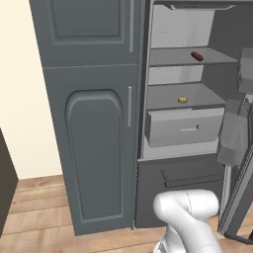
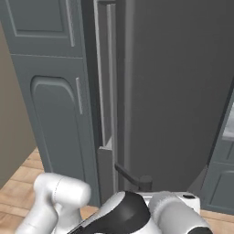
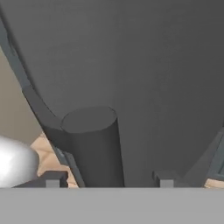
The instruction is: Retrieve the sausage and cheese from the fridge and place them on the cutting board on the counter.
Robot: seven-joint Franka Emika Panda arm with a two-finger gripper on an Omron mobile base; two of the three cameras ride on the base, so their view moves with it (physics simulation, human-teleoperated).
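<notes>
The fridge (image 1: 178, 148) stands open, its door (image 2: 173, 91) swung out to the right. On an upper shelf lies the reddish-brown sausage (image 1: 197, 56). The small yellowish cheese (image 1: 182, 99) sits on the shelf below, above a pale drawer (image 1: 183, 127). In the hand view my gripper (image 3: 108, 179) is open, low on the door's outer face. The rounded end of the dark door handle (image 3: 94, 144) stands between its fingertips (image 3: 54, 178), nearer the left one, with a gap on the right. The same handle (image 2: 132, 178) shows low on the door. The cutting board is out of view.
A tall grey panelled cabinet (image 1: 94, 123) with slim handles adjoins the fridge on the left. Door bins (image 1: 234, 138) hang on the inside of the open door at the right. Wooden floor (image 1: 39, 217) lies in front, with a cream wall behind.
</notes>
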